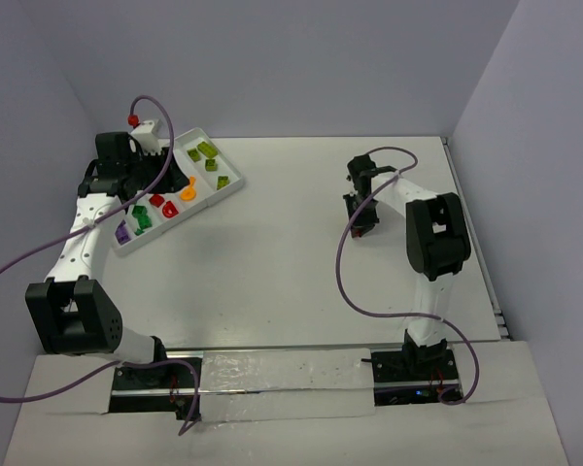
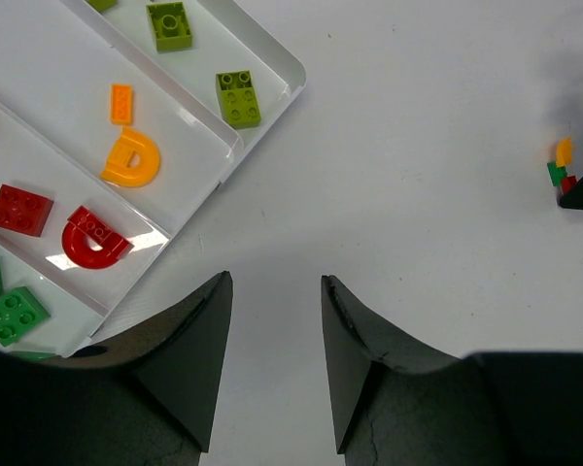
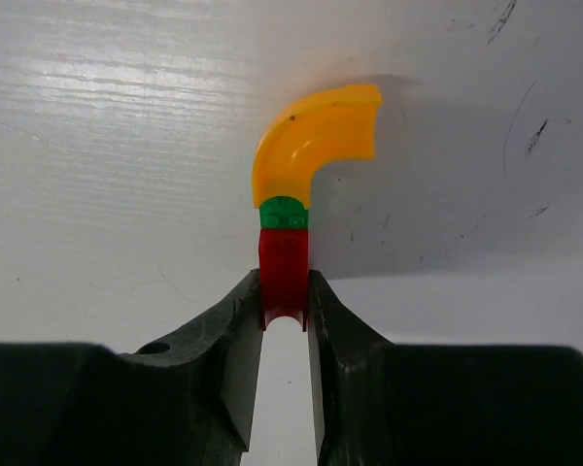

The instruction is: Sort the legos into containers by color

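My right gripper [image 3: 284,291] is shut on a red lego [image 3: 284,272] out on the table. Stuck to that lego are a small green piece [image 3: 284,214] and a curved yellow piece [image 3: 316,141]. From above, the right gripper [image 1: 361,223] is right of centre. My left gripper [image 2: 274,282] is open and holds nothing, above the white tray [image 2: 290,68]. The tray's containers hold lime bricks [image 2: 238,97], orange pieces [image 2: 131,160], red pieces [image 2: 95,238] and green bricks [image 2: 13,316]. The left wrist view shows the joined stack [image 2: 562,165] far right.
The tray [image 1: 235,184] lies at an angle at the back left, with a purple brick [image 1: 122,232] at its near end. Walls close off the table at the back and on both sides. A purple cable loops beside each arm.
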